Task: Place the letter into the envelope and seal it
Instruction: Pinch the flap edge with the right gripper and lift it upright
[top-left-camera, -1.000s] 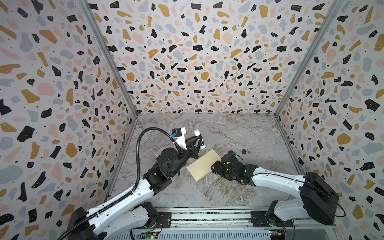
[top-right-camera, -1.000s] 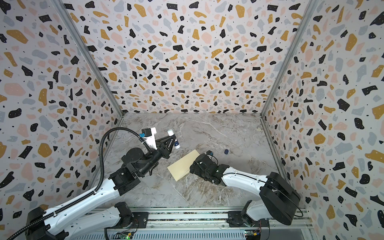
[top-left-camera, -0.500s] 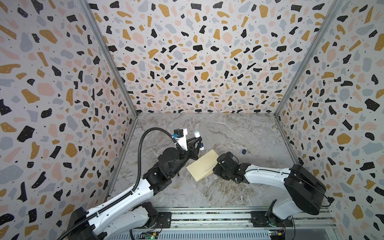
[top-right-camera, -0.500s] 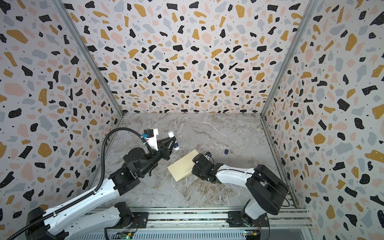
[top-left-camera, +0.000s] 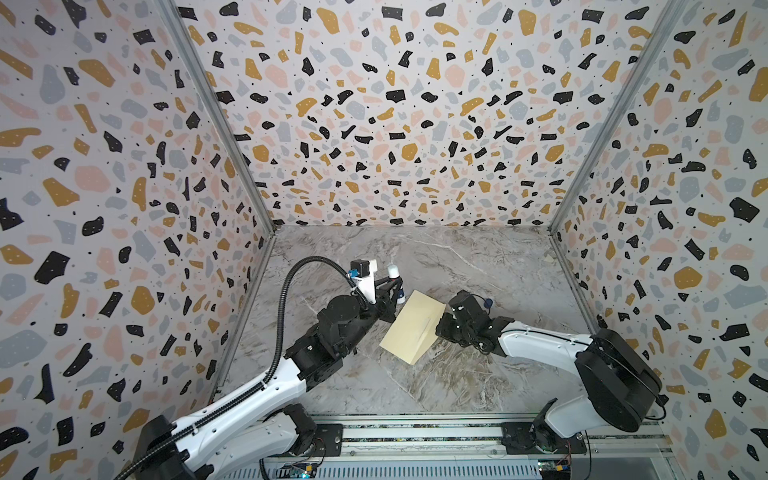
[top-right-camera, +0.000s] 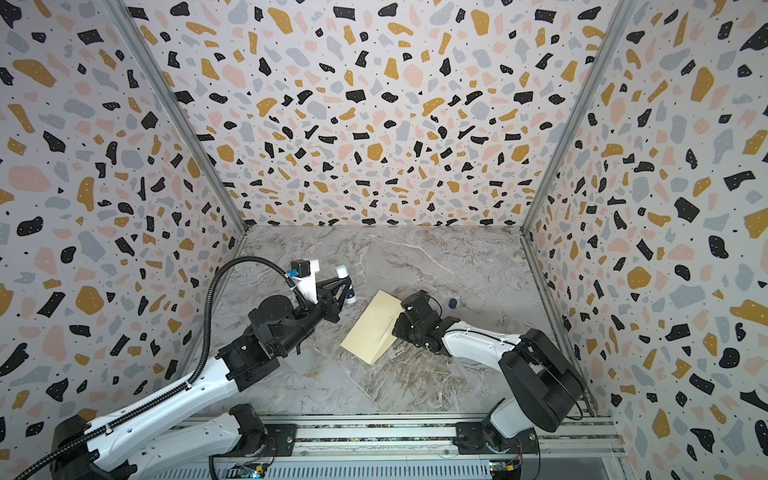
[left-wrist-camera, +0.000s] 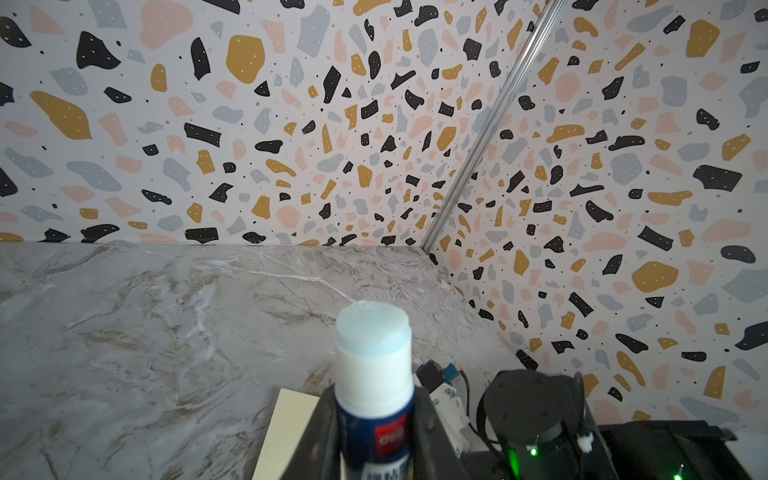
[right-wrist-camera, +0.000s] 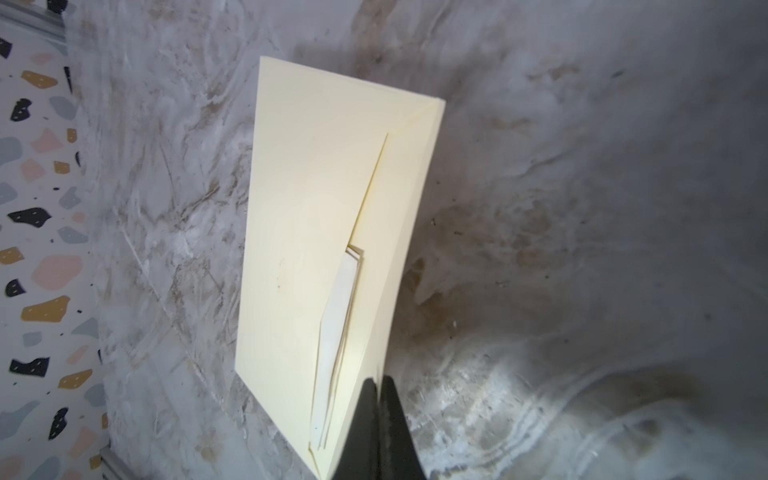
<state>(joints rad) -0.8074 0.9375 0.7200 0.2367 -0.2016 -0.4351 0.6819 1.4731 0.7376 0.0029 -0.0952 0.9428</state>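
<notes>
Between right end effector (right-wrist-camera: 379, 392) tips, envelope (right-wrist-camera: 299, 208) flap pinched, letter (right-wrist-camera: 338, 316) inside

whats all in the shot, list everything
envelope: one, pale yellow, mid table, flap unsealed
letter: one, folded, off-white edges, tucked inside the envelope's opening
glue stick: one, white and dark blue, uncapped, held upright
small cap: one, dark blue, on the table behind the right wrist
table: one, grey-brown marble
walls: three, terrazzo speckle
left gripper: one, black, shut on the glue stick, left of the envelope
right gripper: one, black, pinching the envelope's flap edge
</notes>
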